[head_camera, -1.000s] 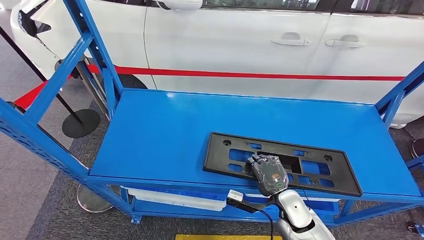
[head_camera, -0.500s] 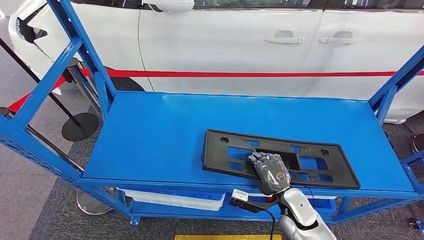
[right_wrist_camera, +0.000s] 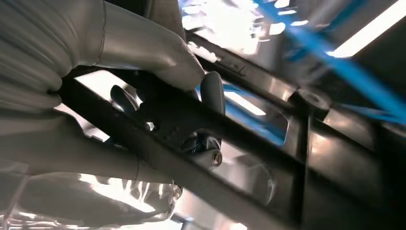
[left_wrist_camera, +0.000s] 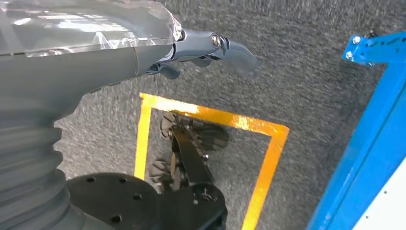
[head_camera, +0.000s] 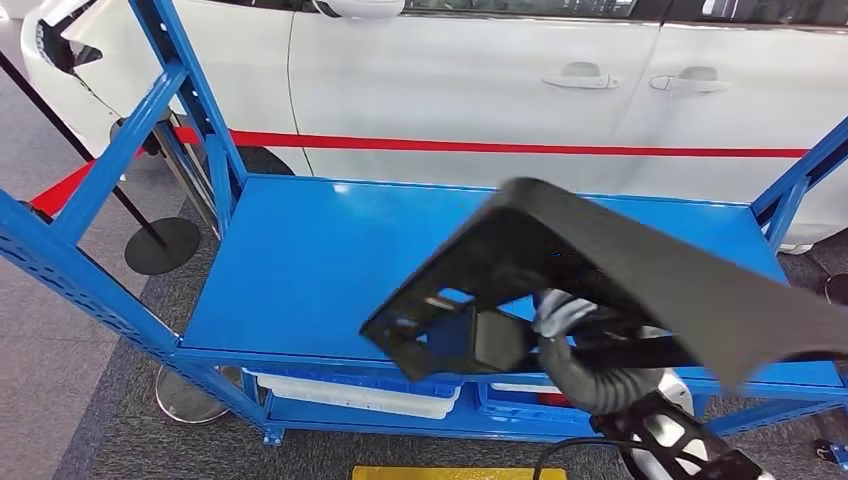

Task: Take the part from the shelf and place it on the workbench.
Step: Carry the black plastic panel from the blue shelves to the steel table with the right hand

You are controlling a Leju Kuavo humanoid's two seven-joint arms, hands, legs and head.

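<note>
Right hand (head_camera: 560, 312) grips black part (head_camera: 600, 262), tilted above blue shelf (head_camera: 300, 260)

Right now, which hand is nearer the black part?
Right. The right hand grips the part, lifted above the shelf; the left hand hangs over the floor.

From my remote station I count one black part (head_camera: 620, 270), tilted above one blue shelf (head_camera: 300, 260). Two robot hands are on my feeds: the right hand (right_wrist_camera: 143, 96) with fingers around a bar of the part, and the left hand (left_wrist_camera: 206, 48) over the carpet with nothing in it. Behind the shelf stands one white car (head_camera: 480, 90) showing two door handles (head_camera: 581, 82). I make out two round stanchion bases (head_camera: 160, 245) on the floor and one yellow floor marking (left_wrist_camera: 210, 120).
</note>
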